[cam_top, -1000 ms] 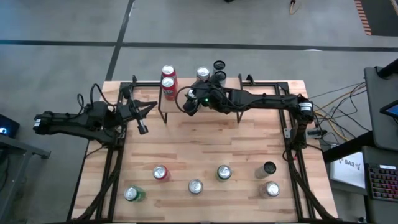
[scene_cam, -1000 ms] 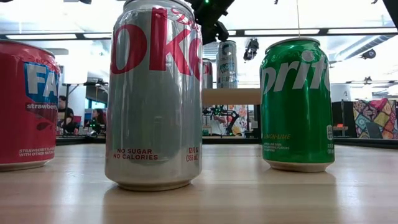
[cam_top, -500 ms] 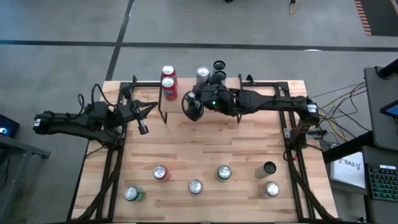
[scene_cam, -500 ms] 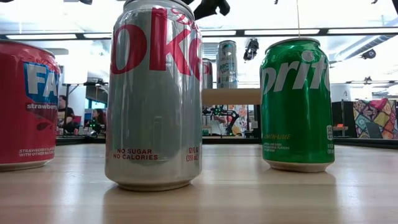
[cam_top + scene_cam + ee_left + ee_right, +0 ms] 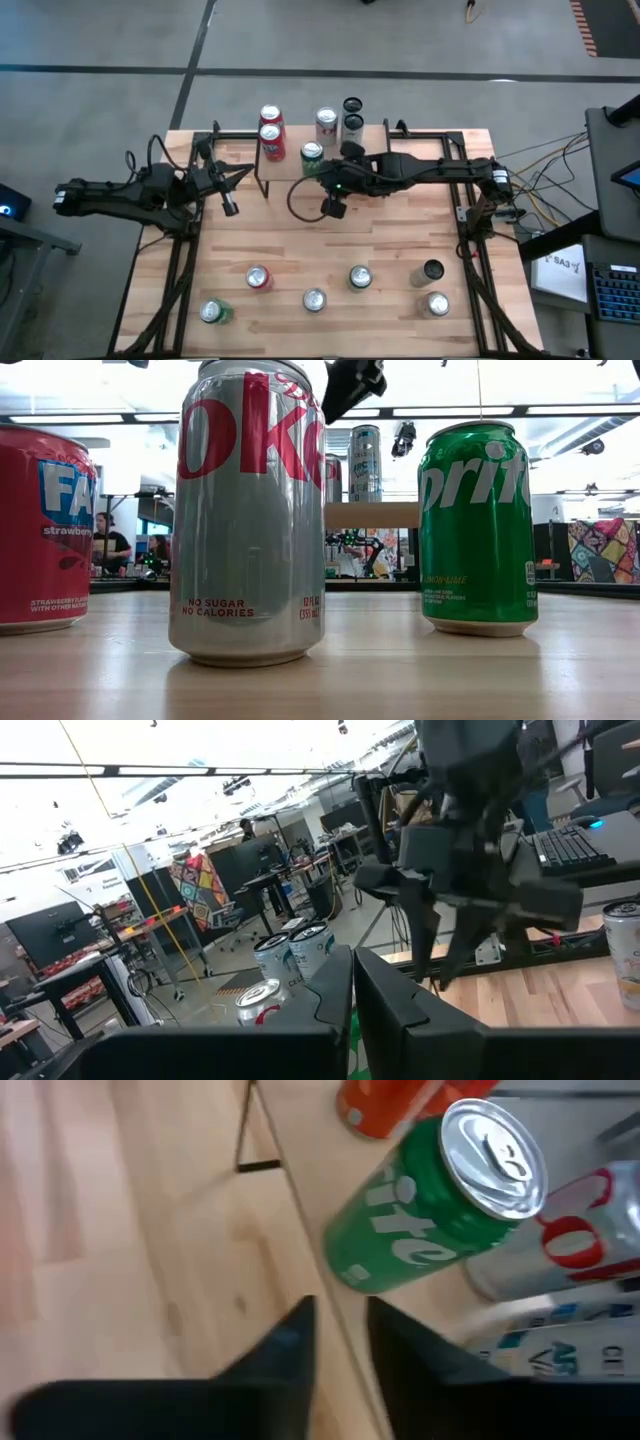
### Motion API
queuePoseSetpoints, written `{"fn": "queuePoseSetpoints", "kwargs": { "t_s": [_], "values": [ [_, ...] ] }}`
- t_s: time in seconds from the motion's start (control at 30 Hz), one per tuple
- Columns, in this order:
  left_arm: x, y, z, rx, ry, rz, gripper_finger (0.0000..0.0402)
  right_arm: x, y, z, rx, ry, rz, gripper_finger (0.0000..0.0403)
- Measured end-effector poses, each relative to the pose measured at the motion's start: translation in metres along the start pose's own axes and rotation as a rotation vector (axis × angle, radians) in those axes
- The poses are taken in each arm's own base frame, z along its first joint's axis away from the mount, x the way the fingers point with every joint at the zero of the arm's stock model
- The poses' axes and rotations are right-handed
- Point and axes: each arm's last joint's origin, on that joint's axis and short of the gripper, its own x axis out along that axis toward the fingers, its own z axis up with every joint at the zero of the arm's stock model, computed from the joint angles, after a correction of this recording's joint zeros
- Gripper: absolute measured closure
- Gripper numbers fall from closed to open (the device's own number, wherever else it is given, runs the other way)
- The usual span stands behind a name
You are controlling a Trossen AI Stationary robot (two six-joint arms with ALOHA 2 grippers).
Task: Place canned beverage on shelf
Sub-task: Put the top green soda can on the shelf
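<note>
- Sprite can (image 5: pixel 312 153): green, upright on the shelf (image 5: pixel 300 1150) near its front edge, upper centre of the high view; long axis vertical, lid up; nothing gripping it.
- Neighbours on the same board: two red cans (image 5: pixel 270 128) toward the left, a silver can (image 5: pixel 326 120) and two dark cans (image 5: pixel 352 114) behind.
- Right gripper (image 5: pixel 333 207): just below and slightly right of the Sprite can in the high view, at the shelf's front edge, partly over the shelf; fingers nearly together with a narrow gap, holding nothing.
- Left gripper (image 5: pixel 228 205): parked left of the shelf, fingers closed and empty; farther from the Sprite can than the right one.
- Judgement: placement apparently complete for this can; no contact left to break.
- Cans along the bottom of the high view, among them a Diet Coke can (image 5: pixel 248 510), upright and well apart from both grippers; likely candidates for the next pick.
</note>
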Motion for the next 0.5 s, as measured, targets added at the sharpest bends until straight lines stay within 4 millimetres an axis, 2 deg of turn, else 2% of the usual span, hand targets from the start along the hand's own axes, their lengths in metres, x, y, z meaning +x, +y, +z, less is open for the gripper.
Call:
{"fn": "queuePoseSetpoints", "kwargs": {
  "t_s": [0.07, 0.1, 0.5],
  "values": [
    [0.0, 0.0, 0.0, 0.0, 0.0, 0.0, 0.0402, 0.004, 0.0, -0.001, -0.027, -0.004, -0.031, 0.0376],
    [0.0, 0.0, 0.0, 0.0, 0.0, 0.0, 0.0402, 0.005, -0.001, -0.002, -0.039, -0.004, -0.043, 0.0383],
    [0.0, 0.0, 0.0, 0.0, 0.0, 0.0, 0.0402, 0.019, -0.022, 0.004, -0.009, -0.06, -0.095, 0.0394]
  ]
}}
